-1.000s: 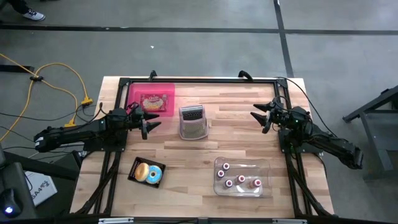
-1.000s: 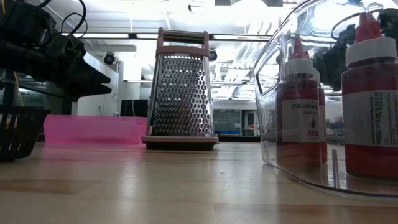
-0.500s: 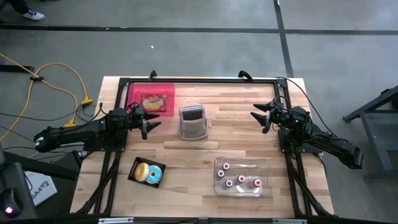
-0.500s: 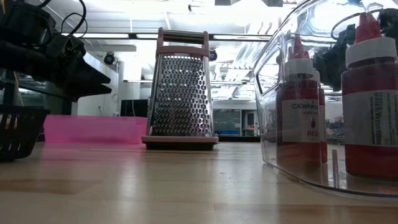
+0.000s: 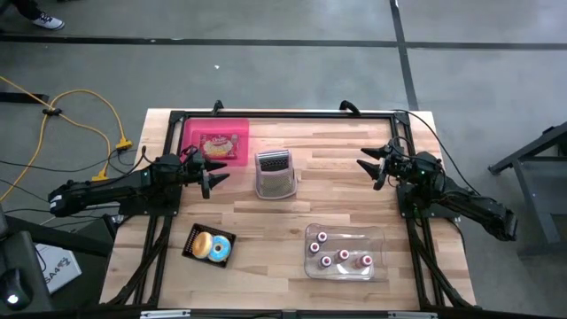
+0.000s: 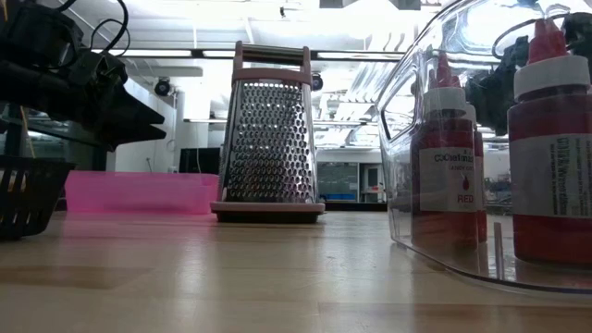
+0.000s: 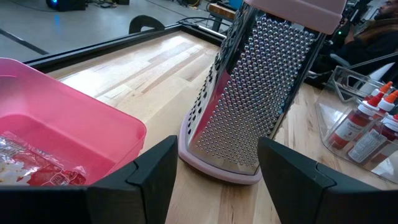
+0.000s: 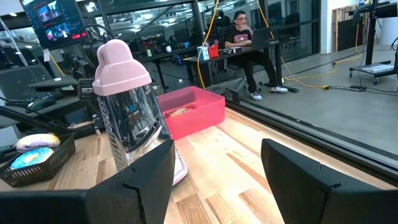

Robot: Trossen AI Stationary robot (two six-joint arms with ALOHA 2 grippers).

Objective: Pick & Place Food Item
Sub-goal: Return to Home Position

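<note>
left gripper (image 5: pixel 216 180): fingers apart, nothing between them, held low over the tabletop (image 5: pixel 337 199) near its left edge. its arm lies stretched out flat from beyond the left side. the gripper points across at one steel box grater with pink handle and pink base (image 5: pixel 275 174), which stands upright just beyond the fingertips, not touching.

right gripper (image 5: pixel 366 166): fingers apart, empty, near the right edge. arm folded back over that edge, gripper facing inward toward the grater, well apart from it.

one square black mesh bin (image 5: pixel 191 251) sits at the front left of the tabletop, nearer the left arm. two toy donuts show in it from above, a pale one (image 5: pixel 203 243) and a blue one (image 5: pixel 222 247), touching. whether more lie beneath them, cannot tell.

one pink plastic tray (image 5: pixel 190 133) at the back left, beside the grater, holds one yellow-and-red snack packet (image 5: pixel 217 143).

one clear plastic container (image 5: pixel 376 235) at the front right holds red squeeze bottles (image 6: pixel 447 157) standing upright; five caps as far as i can count from above.
</note>
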